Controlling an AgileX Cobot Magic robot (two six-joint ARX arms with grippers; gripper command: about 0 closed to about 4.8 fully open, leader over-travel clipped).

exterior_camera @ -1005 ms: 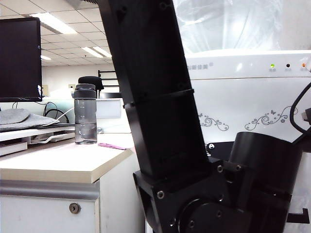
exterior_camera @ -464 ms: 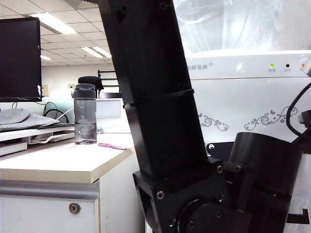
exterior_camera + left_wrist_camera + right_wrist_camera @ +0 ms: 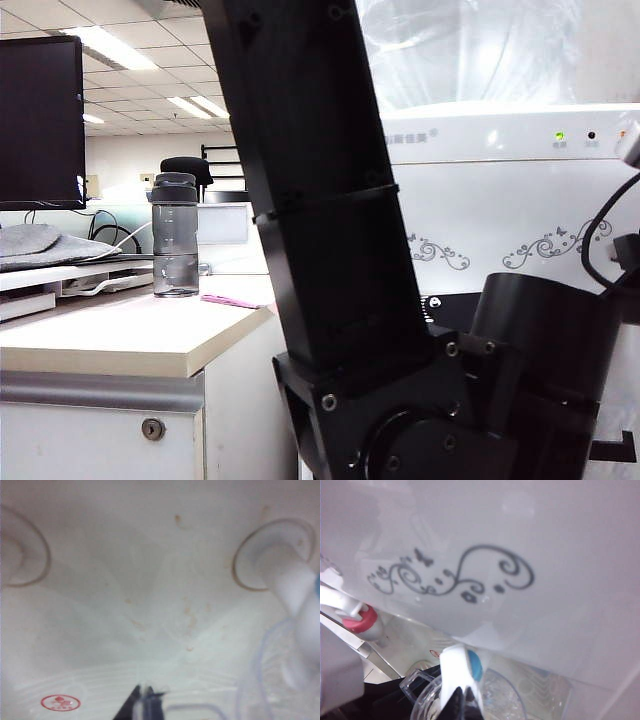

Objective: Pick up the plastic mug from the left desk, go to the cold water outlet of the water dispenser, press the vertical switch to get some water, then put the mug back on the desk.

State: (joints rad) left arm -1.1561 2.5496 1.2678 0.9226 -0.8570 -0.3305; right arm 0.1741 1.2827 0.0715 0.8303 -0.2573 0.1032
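Mug [image 3: 505,700]: clear glossy plastic. Dispenser [image 3: 500,210]: smooth glossy white plastic. Worktop [image 3: 120,340]: matt pale wood-look slab.

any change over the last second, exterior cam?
Barely: at the right edge, the black cable and the part it runs to crept downward. The big black arm, grey bottle, desk and dispenser didn't move. Neither gripper shows clearly there.

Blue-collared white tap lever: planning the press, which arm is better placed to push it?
Right. The right gripper points at the blue-collared tap's white lever, close by it, above the clear plastic mug. The left gripper is shut on that mug, holding it under the tap.
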